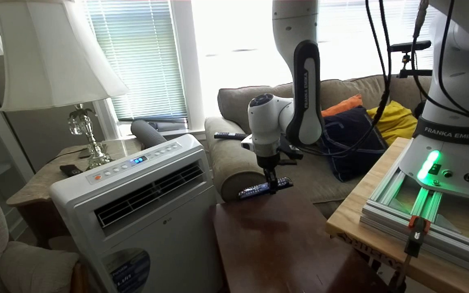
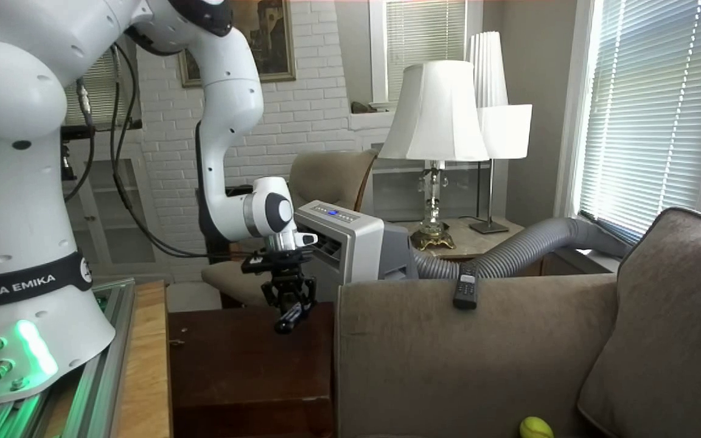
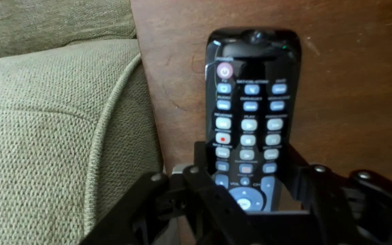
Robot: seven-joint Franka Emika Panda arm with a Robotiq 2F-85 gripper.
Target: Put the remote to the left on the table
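The remote [image 3: 250, 102] is a slim black bar with pale buttons, facing up in the wrist view. My gripper [image 3: 245, 153] has a finger on each long side of it and is shut on it around the middle. In both exterior views the gripper [image 1: 273, 188] [image 2: 292, 298] points down and the remote [image 1: 255, 190] [image 2: 290, 317] lies crosswise in it, held above the dark brown table [image 1: 275, 240] [image 2: 247, 359]. The table top also shows under the remote in the wrist view [image 3: 352, 85]. The remote's near end is hidden by the gripper.
A white air conditioner [image 1: 165, 228] [image 2: 359, 243] stands against the table. The beige sofa [image 1: 234, 162] [image 2: 411, 353] [image 3: 39, 143] borders another side, with a black handset [image 1: 230, 135] [image 2: 466, 287] on its arm. The pale wooden bench [image 1: 352, 203] carries the robot base.
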